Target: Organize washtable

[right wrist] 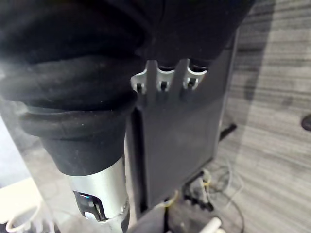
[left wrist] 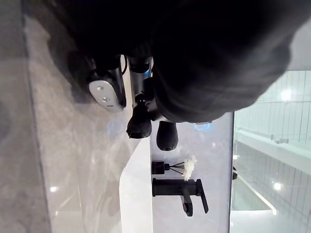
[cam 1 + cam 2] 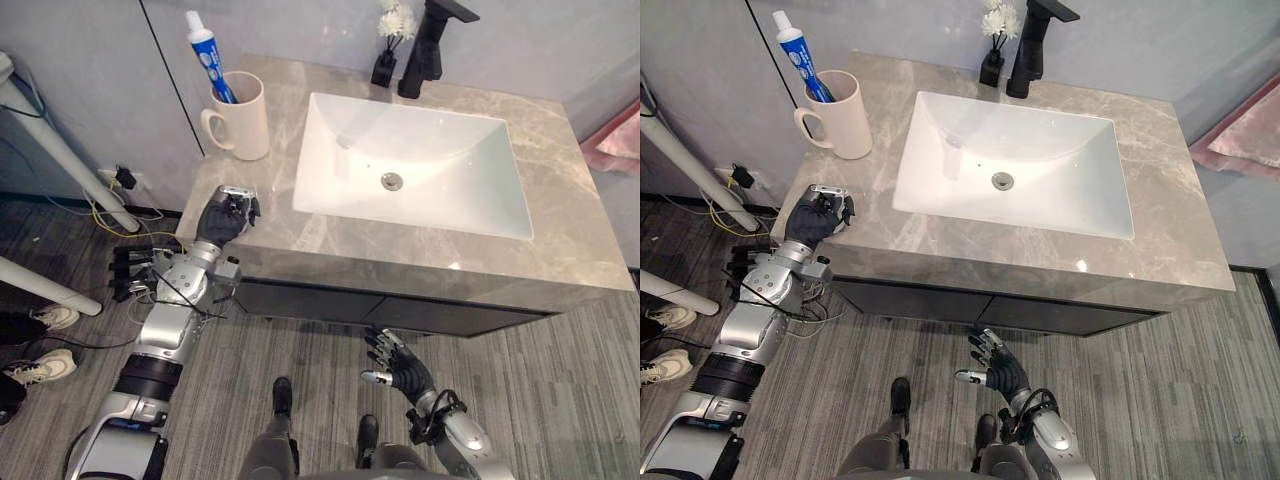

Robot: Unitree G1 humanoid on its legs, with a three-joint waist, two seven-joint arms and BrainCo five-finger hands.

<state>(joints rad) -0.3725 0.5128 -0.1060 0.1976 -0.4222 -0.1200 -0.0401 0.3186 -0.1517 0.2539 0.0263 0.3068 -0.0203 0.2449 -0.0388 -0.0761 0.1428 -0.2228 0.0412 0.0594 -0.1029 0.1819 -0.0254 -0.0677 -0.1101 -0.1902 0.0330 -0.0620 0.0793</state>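
Left eye view shows the grey marble-topped table [image 3: 420, 250] with a white rectangular sink [image 3: 470, 205] sunk into its middle, a round metal drain [image 3: 392, 181] at the basin's bottom. On the table's back left corner, just beside the sink's rim, stands a cream ceramic mug [image 3: 243, 120], upright with its handle towards the table's left edge; a white and blue toothpaste tube [image 3: 207, 55] leans inside it, cap end up. Behind the sink stand a tall black faucet [image 3: 428, 45] and, just beside it, a small black vase of white flowers [image 3: 385, 65]. The left robot hand [image 3: 226, 213] rests at the front left corner of the table, well apart from the mug, its fingers curled in with nothing visible between them. The right robot hand [image 3: 400, 365] hangs low before the dark cabinet front [image 3: 400, 312], above the grey plank floor [image 3: 560, 400], its fingers spread apart and holding nothing. A person's pale shoes [image 3: 45, 365] show on the floor at far left.
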